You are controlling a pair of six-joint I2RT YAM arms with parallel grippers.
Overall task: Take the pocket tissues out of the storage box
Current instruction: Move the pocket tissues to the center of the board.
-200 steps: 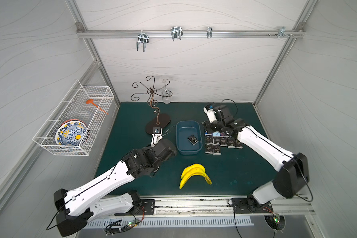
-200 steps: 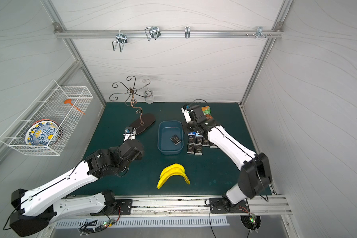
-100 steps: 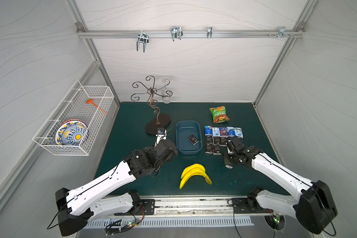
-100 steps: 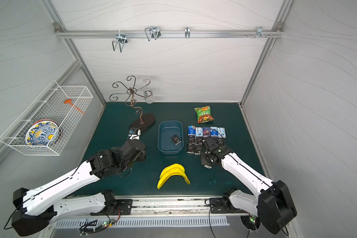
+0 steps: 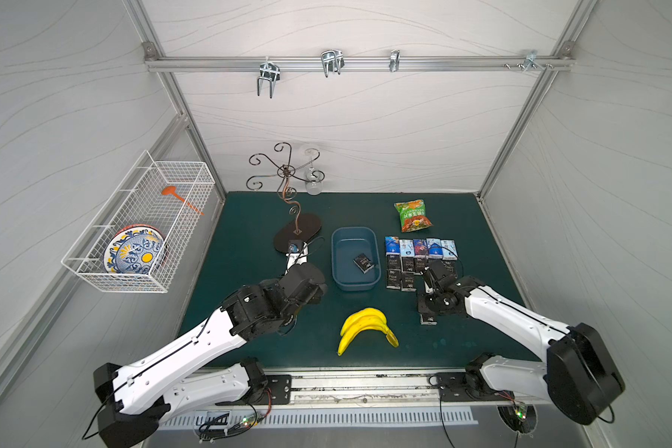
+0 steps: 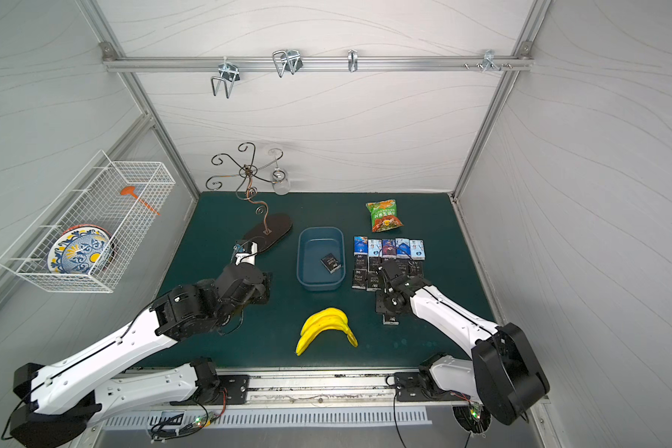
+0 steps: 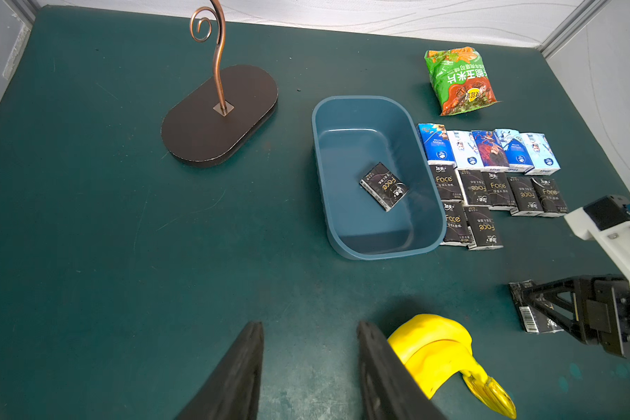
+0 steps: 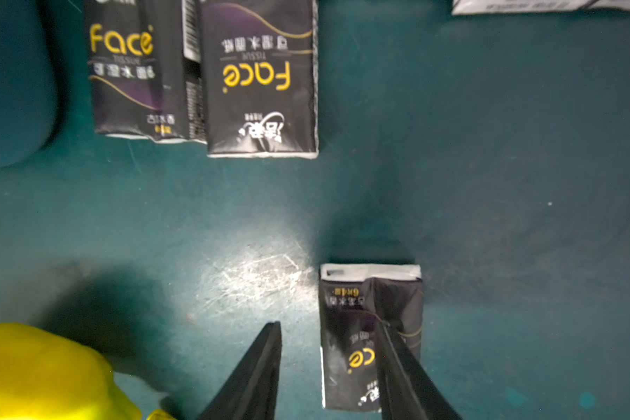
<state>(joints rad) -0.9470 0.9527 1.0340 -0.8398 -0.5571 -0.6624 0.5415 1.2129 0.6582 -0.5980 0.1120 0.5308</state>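
Note:
The blue-grey storage box [image 5: 346,242] [image 6: 314,248] [image 7: 346,145] sits mid-mat with one black pocket tissue pack [image 5: 363,263] [image 6: 330,263] [image 7: 383,186] lying in it. Right of the box, several blue and black packs [image 5: 419,256] [image 7: 488,174] lie in rows. Nearer the front, another black pack [image 5: 428,319] [image 8: 350,349] lies flat on the mat. My right gripper [image 8: 328,327] stands open over it, one finger [image 8: 397,356] across its top. My left gripper [image 7: 310,327] is open and empty, high over bare mat left of the box.
A bunch of bananas [image 5: 365,326] [image 7: 433,342] lies in front of the box, between the two arms. A green-orange snack bag [image 5: 412,215] lies behind the pack rows. A metal stand [image 5: 297,232] is left of the box. A wire basket [image 5: 140,232] hangs on the left wall.
The right arm has swung from the back of the mat to just in front of the pack rows. Its jaws have opened, leaving a black pack on the mat. The left arm has barely moved.

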